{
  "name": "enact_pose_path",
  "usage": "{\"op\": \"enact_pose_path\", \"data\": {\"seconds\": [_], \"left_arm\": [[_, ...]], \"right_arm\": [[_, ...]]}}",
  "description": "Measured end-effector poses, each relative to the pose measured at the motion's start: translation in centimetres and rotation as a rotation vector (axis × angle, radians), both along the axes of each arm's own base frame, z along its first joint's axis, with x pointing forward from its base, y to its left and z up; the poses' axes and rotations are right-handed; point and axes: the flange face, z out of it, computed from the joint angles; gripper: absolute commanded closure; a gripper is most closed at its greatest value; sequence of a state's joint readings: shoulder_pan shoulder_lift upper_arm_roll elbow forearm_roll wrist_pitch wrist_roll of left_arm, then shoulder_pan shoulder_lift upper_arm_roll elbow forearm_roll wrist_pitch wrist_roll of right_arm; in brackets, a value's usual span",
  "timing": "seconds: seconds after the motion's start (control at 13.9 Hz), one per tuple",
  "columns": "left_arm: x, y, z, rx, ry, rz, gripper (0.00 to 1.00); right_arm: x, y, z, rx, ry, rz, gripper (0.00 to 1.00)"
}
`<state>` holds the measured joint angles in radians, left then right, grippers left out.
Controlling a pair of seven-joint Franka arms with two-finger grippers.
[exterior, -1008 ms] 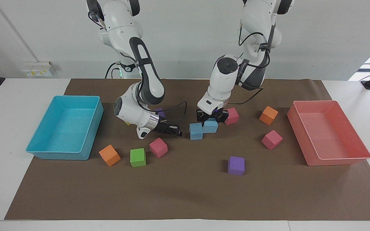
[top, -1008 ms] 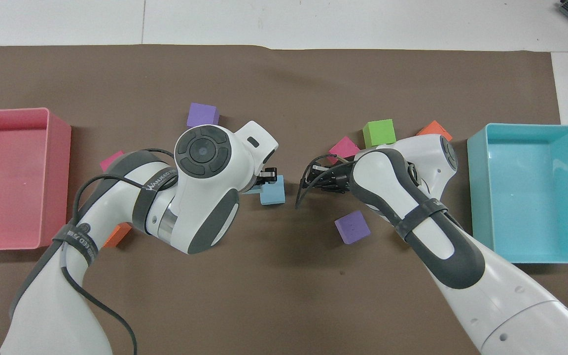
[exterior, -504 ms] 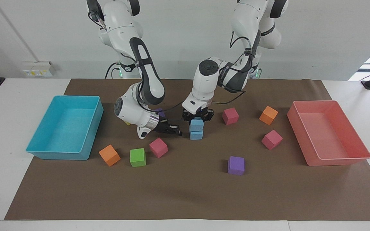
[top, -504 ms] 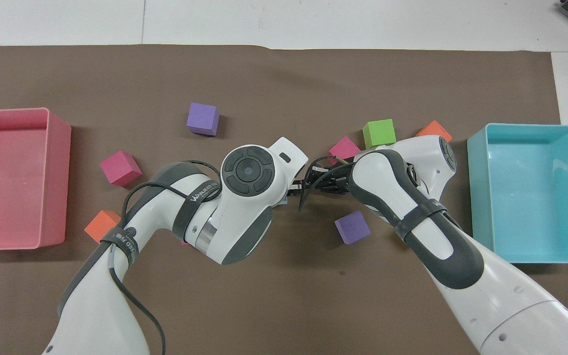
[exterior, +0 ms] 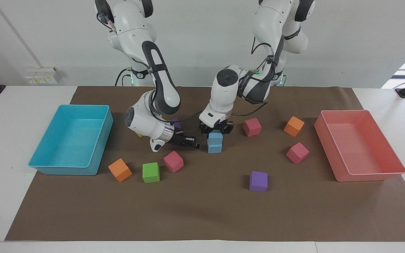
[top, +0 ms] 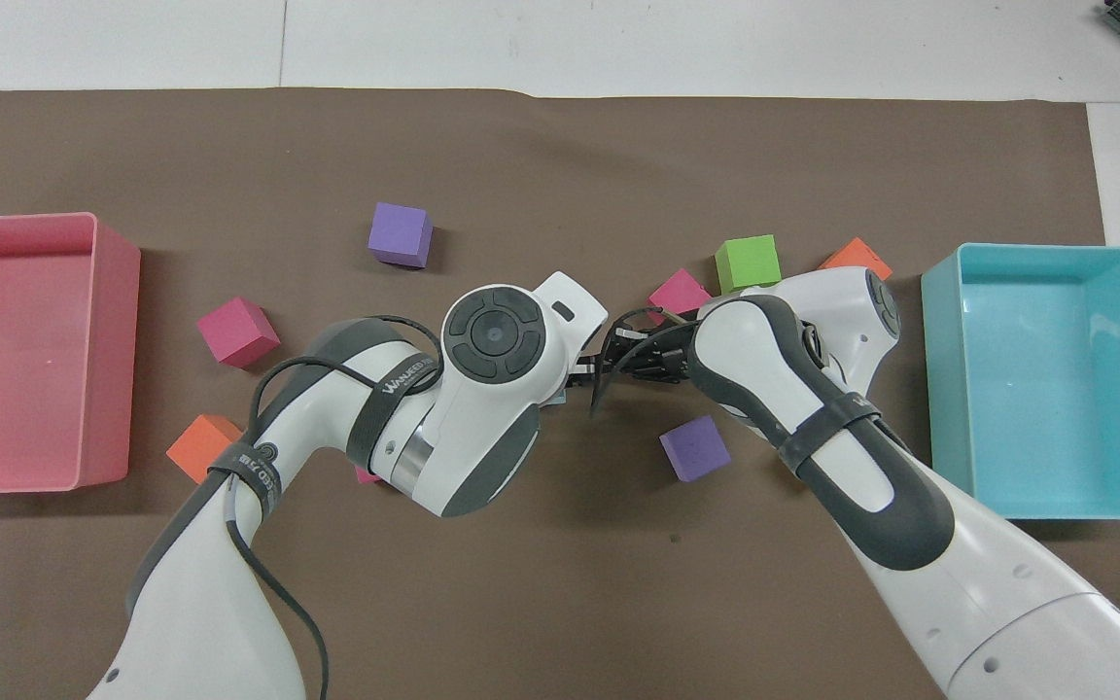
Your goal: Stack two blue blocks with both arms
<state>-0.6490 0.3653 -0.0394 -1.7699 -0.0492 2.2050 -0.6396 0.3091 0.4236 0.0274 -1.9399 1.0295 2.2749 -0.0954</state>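
The left gripper [exterior: 216, 130] pinches the upper blue block [exterior: 215, 136] on the lower blue block [exterior: 214, 147], mid-mat. The right gripper [exterior: 192, 142], closed and empty, waits at nine o'clock. Releasing off-centre risks toppling the stack.

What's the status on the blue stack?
Left gripper shut on upper blue block, seated on lower blue block. Right gripper shut, empty, beside stack. Nothing obstructing.

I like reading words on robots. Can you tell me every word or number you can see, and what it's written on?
"WANJEED...": on the strap around the left arm, in the overhead view; the rest is too small to read.
Strap lower on that arm: lettering too blurred to read.
Nothing else readable; the cubes and trays are plain.
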Motion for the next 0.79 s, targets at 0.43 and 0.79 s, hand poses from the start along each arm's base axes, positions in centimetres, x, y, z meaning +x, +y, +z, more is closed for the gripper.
{"op": "enact_pose_path", "data": {"seconds": [0.43, 0.79], "left_arm": [[0.00, 0.00, -0.05, 0.009, -0.006, -0.006, 1.00], [-0.04, -0.04, -0.08, 0.016, -0.011, -0.009, 1.00]], "right_arm": [[-0.02, 0.06, 0.00, 0.000, 0.000, 0.001, 1.00], [-0.05, 0.09, -0.01, 0.001, 0.000, 0.002, 1.00]]}}
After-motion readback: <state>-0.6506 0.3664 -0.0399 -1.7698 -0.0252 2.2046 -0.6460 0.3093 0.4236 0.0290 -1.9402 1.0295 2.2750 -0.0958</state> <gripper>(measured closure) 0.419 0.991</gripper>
